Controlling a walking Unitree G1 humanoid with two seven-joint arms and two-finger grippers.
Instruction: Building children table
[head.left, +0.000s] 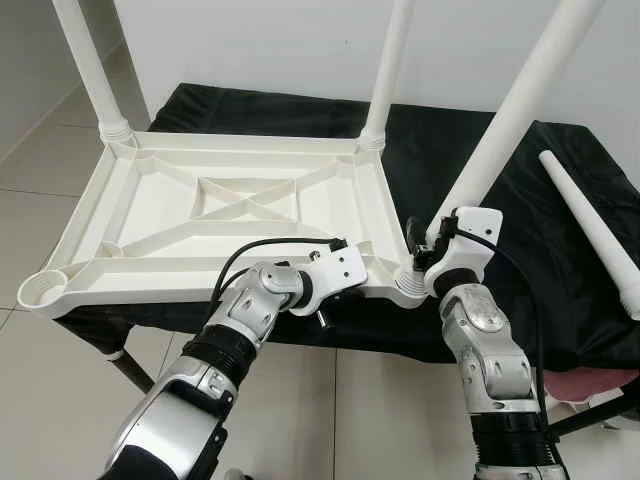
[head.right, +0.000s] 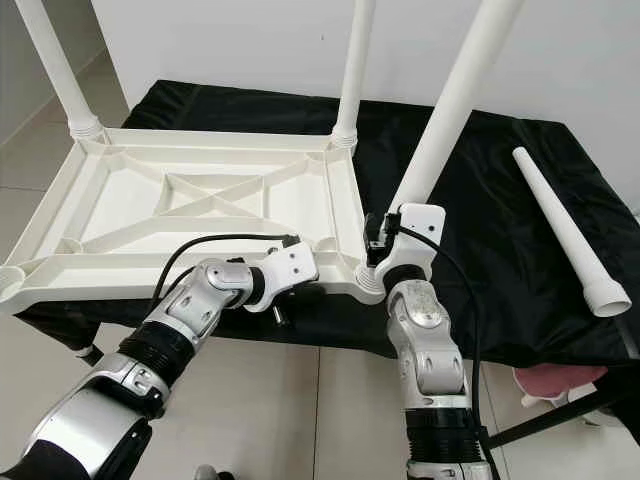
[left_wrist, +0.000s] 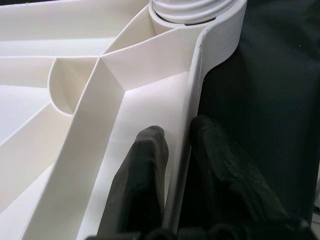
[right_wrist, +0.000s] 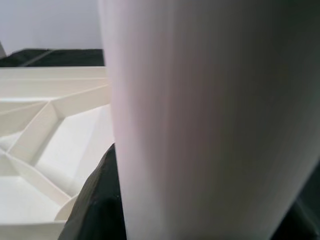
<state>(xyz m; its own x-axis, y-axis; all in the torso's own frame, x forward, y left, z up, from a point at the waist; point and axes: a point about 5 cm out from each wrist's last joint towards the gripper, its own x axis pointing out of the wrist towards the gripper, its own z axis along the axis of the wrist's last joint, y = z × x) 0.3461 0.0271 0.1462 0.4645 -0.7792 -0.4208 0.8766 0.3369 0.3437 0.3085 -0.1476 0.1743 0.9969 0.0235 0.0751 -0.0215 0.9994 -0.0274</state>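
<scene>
Grippers work at the near edge of an upside-down white tabletop (head.left: 215, 215) lying on a black cloth (head.left: 560, 250). The left gripper (left_wrist: 177, 165) pinches the tabletop's near rim, one black finger (left_wrist: 145, 170) inside the wall and the other outside, clenched on the plastic just beside the near corner socket at about 5 o'clock of the tabletop. The right gripper (head.left: 425, 245) sits at that same corner, against the base of a leaning white leg (head.left: 510, 120) that rises toward 1 o'clock; in the right wrist view the leg (right_wrist: 200, 120) is so close and blurred that I cannot tell whether those jaws are closed on it, though one dark finger seems to lie against its side. At 7 o'clock the near left corner socket (head.left: 42, 290) stands open. Further back, two legs stand upright in the far corners, one at 11 o'clock (head.left: 95, 70) and one at 12 o'clock (head.left: 388, 70). A loose fourth leg (head.left: 595, 225) lies on the cloth at 3 o'clock, well apart from the tabletop. Pale floor tiles (head.left: 35, 160) lie beyond the tabletop at 9 o'clock.
</scene>
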